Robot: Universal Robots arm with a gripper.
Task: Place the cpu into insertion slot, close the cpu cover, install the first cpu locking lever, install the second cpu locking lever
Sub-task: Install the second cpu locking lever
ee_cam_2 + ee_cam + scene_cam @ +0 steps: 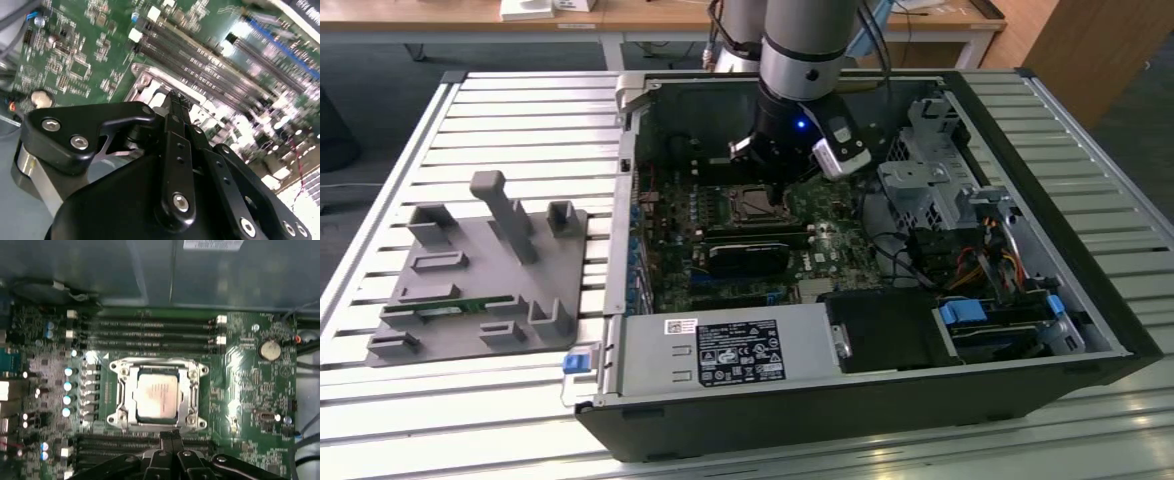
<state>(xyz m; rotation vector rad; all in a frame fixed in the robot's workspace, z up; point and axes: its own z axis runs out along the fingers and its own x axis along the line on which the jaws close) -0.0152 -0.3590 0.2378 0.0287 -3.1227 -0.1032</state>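
The cpu (156, 396), a flat square chip with a dull grey face, lies in the insertion slot (730, 205) on the green motherboard. The silvery cpu cover (150, 369) lies flat around it, and the chip shows through its square window. Thin metal bars run along two sides of the frame; I cannot tell whether they are latched. My gripper (170, 436) hovers just off one edge of the socket with its black fingers (176, 125) pressed together and nothing between them. In the exterior view the gripper (774, 178) hangs right above the socket, inside the open computer case.
Long black memory slots (150, 327) run beside the socket. A black card (747, 255) stands toward the front, with the power supply (700, 350) beyond it. The drive cage (927, 190) and cables crowd the exterior view's right. A grey fixture (480, 270) sits on the slatted table.
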